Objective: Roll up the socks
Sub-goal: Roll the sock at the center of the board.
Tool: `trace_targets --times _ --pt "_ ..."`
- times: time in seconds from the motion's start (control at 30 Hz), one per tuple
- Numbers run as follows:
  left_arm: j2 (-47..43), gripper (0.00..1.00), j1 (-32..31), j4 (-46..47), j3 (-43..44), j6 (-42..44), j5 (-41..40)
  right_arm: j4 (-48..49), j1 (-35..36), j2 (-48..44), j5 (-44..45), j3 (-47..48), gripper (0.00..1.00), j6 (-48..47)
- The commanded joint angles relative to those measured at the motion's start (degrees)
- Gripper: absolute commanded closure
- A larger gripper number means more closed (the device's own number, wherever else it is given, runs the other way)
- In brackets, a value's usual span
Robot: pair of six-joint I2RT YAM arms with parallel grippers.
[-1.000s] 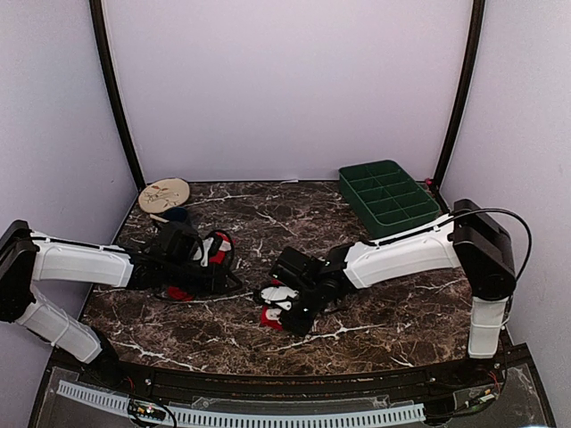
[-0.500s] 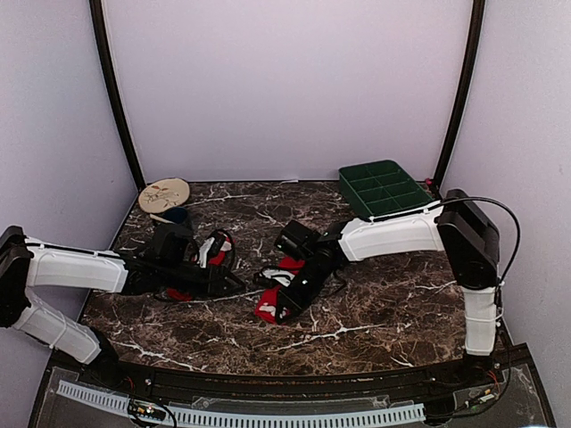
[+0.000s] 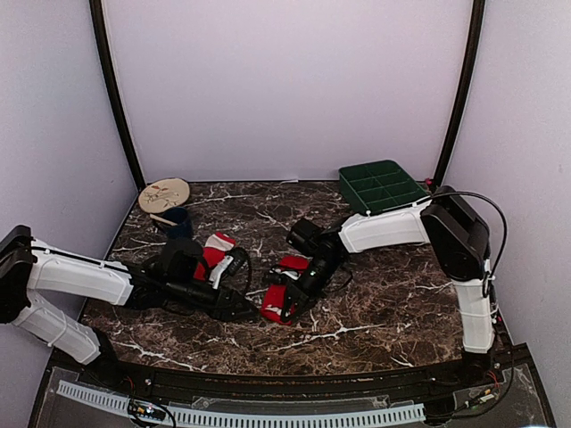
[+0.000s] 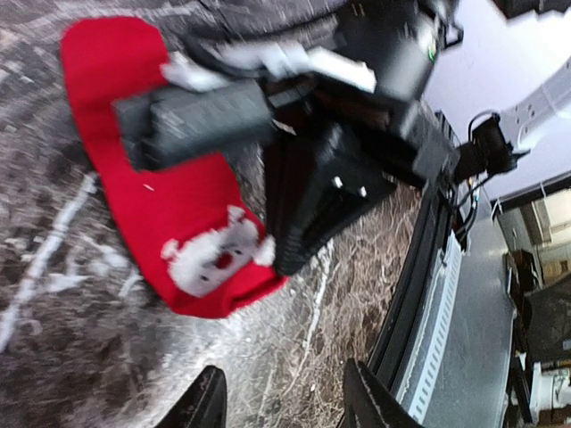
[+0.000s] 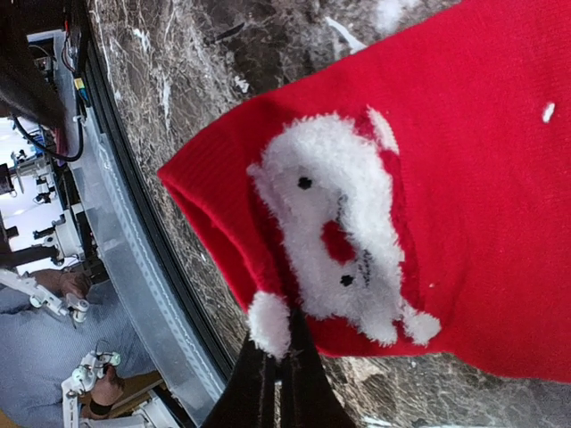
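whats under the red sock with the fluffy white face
Dark marbled tabletop shows around the red fabric sock; anything directly beneath is covered. The right gripper pinches its edge.

The bench has a dark brown top veined with white, like marble. Three pale lilac walls close it in: a back wall, a left wall and a right wall. A black left post runs down one back corner and a black right post runs down the other. A white slotted strip lies along the bench's black near edge. The light is soft and even, casting only faint shadows.
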Motion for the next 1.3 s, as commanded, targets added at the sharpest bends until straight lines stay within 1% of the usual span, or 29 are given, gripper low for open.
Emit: trace_targets --times 0.0,0.13,0.37,0.63,0.77,1.0,1.13,1.27 --pt "4.54 0.52 -2.9 0.44 2.41 4.19 0.29 -3.23 -0.96 2.02 -3.53 2.69 1.0 -0.88" --pt "6.01 0.52 -3.27 1.98 2.59 4.64 -2.12 -4.63 -1.29 2.74 -3.77 3.74 1.0 -1.38" --pt "8.14 0.51 -3.27 -0.43 5.07 8.66 -6.4 -6.51 -1.49 3.83 -3.91 5.79 1.0 -2.15" --pt "11.14 0.5 -3.27 -1.82 7.67 14.41 -7.11 -7.09 -1.69 4.19 -4.38 6.3 1.0 -2.55" --pt "12.29 0.49 -3.27 -1.02 8.24 15.78 -7.24 -6.98 -1.73 4.31 -4.78 6.3 1.0 -2.59" --pt "15.14 0.48 -3.27 -0.04 9.37 16.66 -6.18 -7.07 -2.03 4.31 -5.22 6.43 1.0 -2.58" --pt "15.87 0.5 -3.27 0.98 9.52 17.09 -5.63 -7.13 -2.17 4.26 -5.46 6.45 1.0 -2.59" --pt "16.9 0.57 -3.27 0.71 9.9 17.95 -4.63 -7.22 -2.33 4.35 -5.74 6.69 1.0 -2.59"
